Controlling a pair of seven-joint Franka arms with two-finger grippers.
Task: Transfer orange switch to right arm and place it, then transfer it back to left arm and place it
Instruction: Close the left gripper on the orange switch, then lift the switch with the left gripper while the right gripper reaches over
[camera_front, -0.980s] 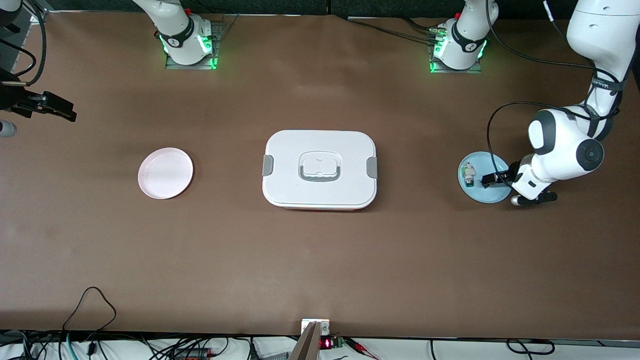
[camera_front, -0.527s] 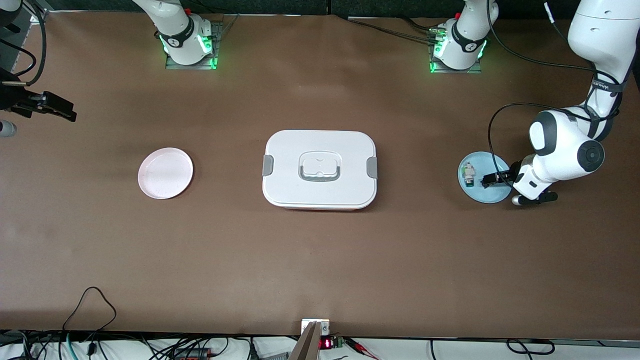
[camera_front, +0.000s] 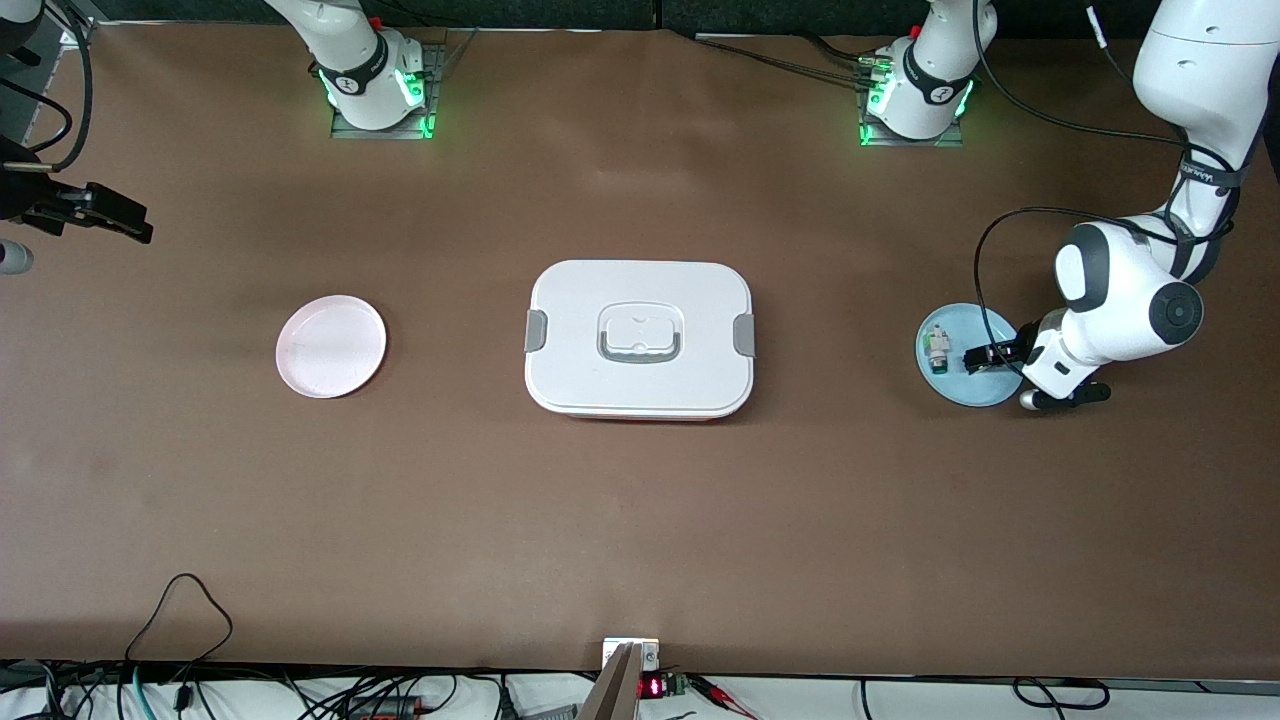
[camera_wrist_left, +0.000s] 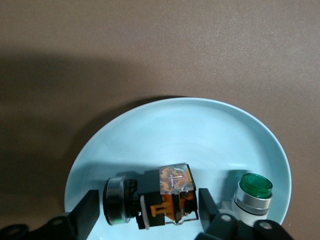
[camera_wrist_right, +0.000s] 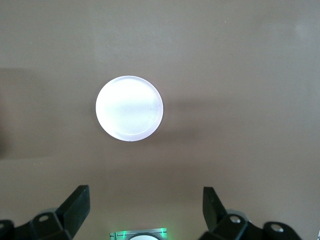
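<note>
**Left end effector brackets the orange switch on the blue plate**

While the right arm waits at its own end of the brown table (camera_front: 640, 520), its black two-finger right end effector (camera_wrist_right: 145, 205) hangs high in the air with its fingers spread wide and nothing between them; in its wrist view a small round pale pink plate (camera_front: 331, 346) lies bare on the table below; at the middle of the table sits the large white rounded-rectangular box (camera_front: 640, 340), with grey side clips, a grey-outlined recessed lid handle and a thin red bottom edge; toward the left arm's end lies a small round light blue plate (camera_front: 960, 385), well apart from the box; on it, at the side toward the box, rests a small white-and-green component (camera_front: 936, 347) with a green cap; just beside that lies the orange switch (camera_wrist_left: 165, 196), a tiny black blocky part with orange markings and a silver round end, on its side; the black left end effector (camera_wrist_left: 147, 210) is down at the plate, its fingers (camera_wrist_left: 86, 212) standing on either side of the switch, partly drawn in, with a sliver of gap on each side.
</note>
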